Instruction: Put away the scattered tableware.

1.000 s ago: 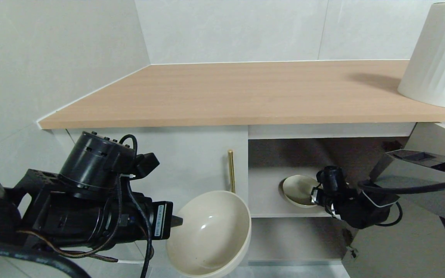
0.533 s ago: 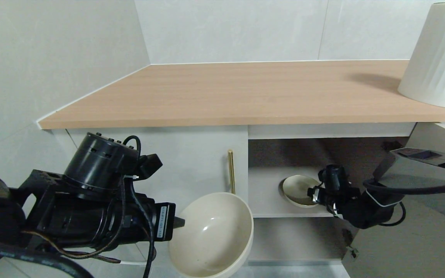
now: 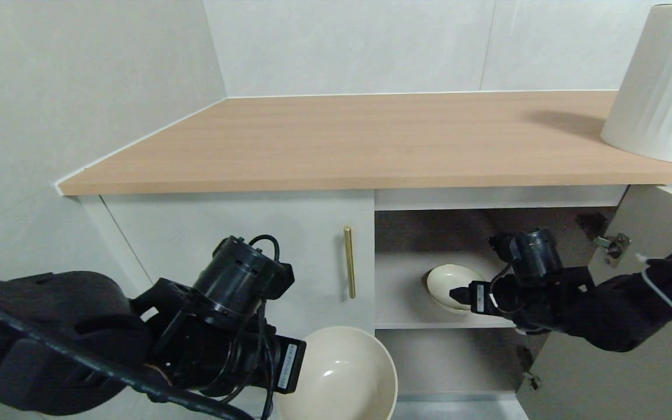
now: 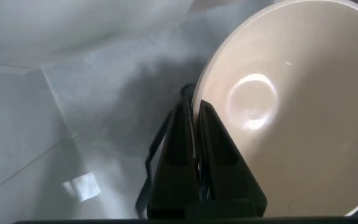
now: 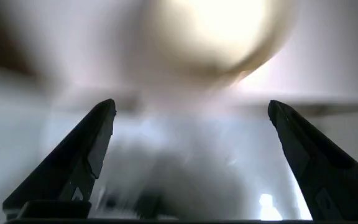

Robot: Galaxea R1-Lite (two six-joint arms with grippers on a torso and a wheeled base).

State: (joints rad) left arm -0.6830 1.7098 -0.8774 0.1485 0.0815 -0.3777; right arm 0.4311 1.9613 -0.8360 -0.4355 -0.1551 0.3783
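A large cream bowl [image 3: 345, 379] hangs low in front of the cabinet, and my left gripper [image 3: 305, 373] is shut on its rim. The left wrist view shows both fingers [image 4: 185, 134] pinching the edge of the bowl [image 4: 284, 112]. A small cream dish [image 3: 450, 286] rests on the shelf [image 3: 400, 303] inside the open cabinet. My right gripper [image 3: 458, 293] sits just right of that dish, pointing at it. In the right wrist view the right gripper [image 5: 191, 130] is open and holds nothing, with the dish [image 5: 216, 37] blurred beyond it.
The wooden countertop [image 3: 371, 140] carries a white ribbed lampshade [image 3: 662, 87] at its right end. The left cabinet door [image 3: 242, 227] is closed and has a brass handle [image 3: 348, 262]. The right door [image 3: 604, 379] stands swung open behind my right arm.
My left arm has dropped lower and shifted right with the bowl. My right arm has risen and turned so its gripper points left at the dish, which has stayed on the shelf.
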